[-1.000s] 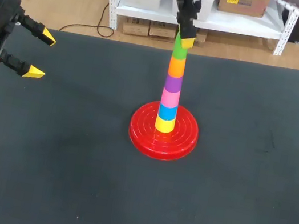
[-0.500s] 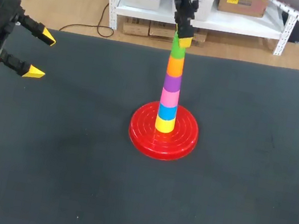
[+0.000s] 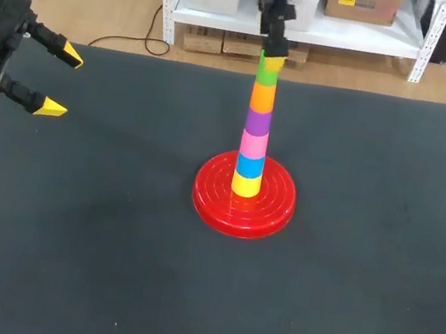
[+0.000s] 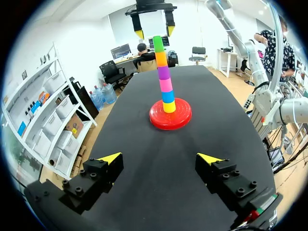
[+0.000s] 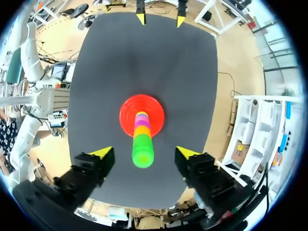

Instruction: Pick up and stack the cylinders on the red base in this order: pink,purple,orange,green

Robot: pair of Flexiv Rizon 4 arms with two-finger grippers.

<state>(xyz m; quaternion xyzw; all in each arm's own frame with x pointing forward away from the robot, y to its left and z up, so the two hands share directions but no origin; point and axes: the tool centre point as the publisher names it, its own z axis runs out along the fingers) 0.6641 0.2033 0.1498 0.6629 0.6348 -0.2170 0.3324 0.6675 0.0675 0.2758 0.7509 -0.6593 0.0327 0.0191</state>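
- The left gripper (image 4: 160, 158) hangs over the black table (image 4: 144, 187) with its fingers spread wide.
- Ahead, the red base (image 4: 156, 118) carries a tower: yellow cylinder (image 4: 169, 107), blue cylinder (image 4: 168, 96), pink cylinder (image 4: 166, 84), purple cylinder (image 4: 163, 72), orange cylinder (image 4: 160, 58), green cylinder (image 4: 158, 43).
- The right gripper (image 4: 154, 32) straddles the green top, seemingly without touching it.

Red base (image 3: 243, 198), centre of frame: glossy plastic, ridged in rings, catching light. Cylinders (image 3: 256, 130): smooth plastic, slight sheen. Table cover (image 3: 89, 239): dark, matt, cloth-like, few faint pale marks. Left gripper (image 4: 160, 158): fingers (image 4: 94, 183) matt black, bolt heads showing; tips smooth yellow. Right gripper (image 5: 144, 152): same finish.
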